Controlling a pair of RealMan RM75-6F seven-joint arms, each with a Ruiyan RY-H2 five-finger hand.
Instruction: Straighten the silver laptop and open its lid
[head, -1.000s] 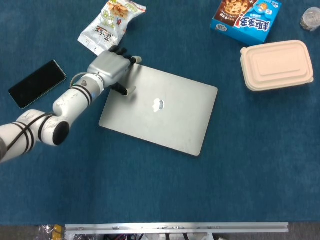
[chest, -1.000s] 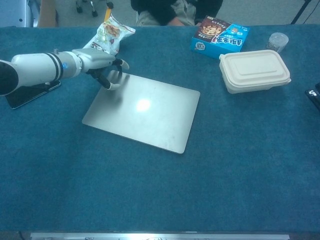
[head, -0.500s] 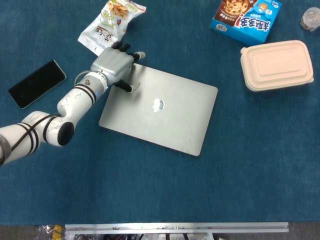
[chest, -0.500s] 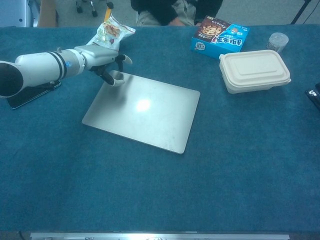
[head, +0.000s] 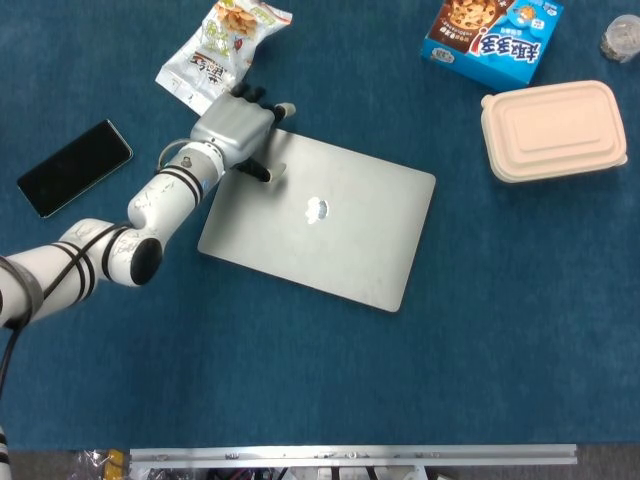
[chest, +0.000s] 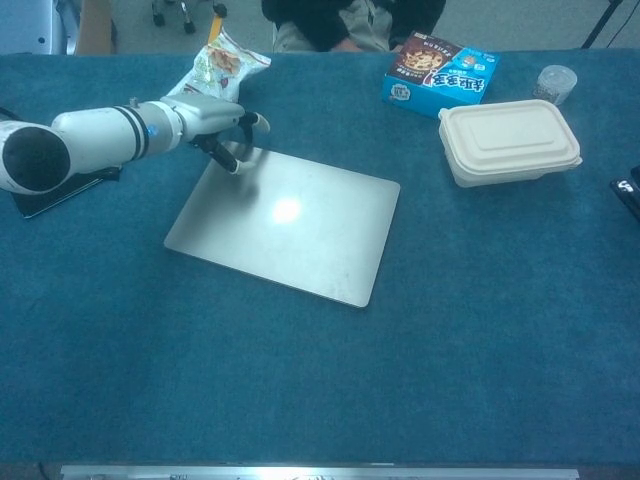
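**A:** What are you working with?

**B:** The silver laptop (head: 320, 220) lies shut and flat in the middle of the surface (head: 300, 380), turned askew so its edges run at a slant to the surface's front edge. I judge it a stiff metal slab, fairly heavy for how thin it is, with a smooth, slippery lid that throws back a bright glare in the chest view. It ought to slide as one piece over the blue cloth-like covering, with some drag.

**A:** Where would you take hold?

**B:** At a corner or along an edge to turn it, pushing sideways rather than pinching the lid. My left robot hand (head: 238, 125) is at the far left corner now, fingers curled down at the corner's edge, thumb lying on the lid. It is not clamped round anything; whether it presses or only touches, I cannot tell. For opening, I'd guess a fingertip under the lid's lip opposite the hinge, with the base held down. Which edge carries the hinge, I cannot make out.

**A:** Your other hand?

**B:** Neither camera shows it.

**A:** What's around?

**B:** A crinkly snack bag (head: 222, 45) just beyond my robot hand, soft and light. A black phone (head: 74, 167), glassy and flat, sits off to the left. Well apart on the right are a pale lidded food container (head: 553, 130), rounded and light-looking, and a blue cardboard biscuit box (head: 492, 38) beyond it. A small clear cup (chest: 556, 81) stands at the far right.
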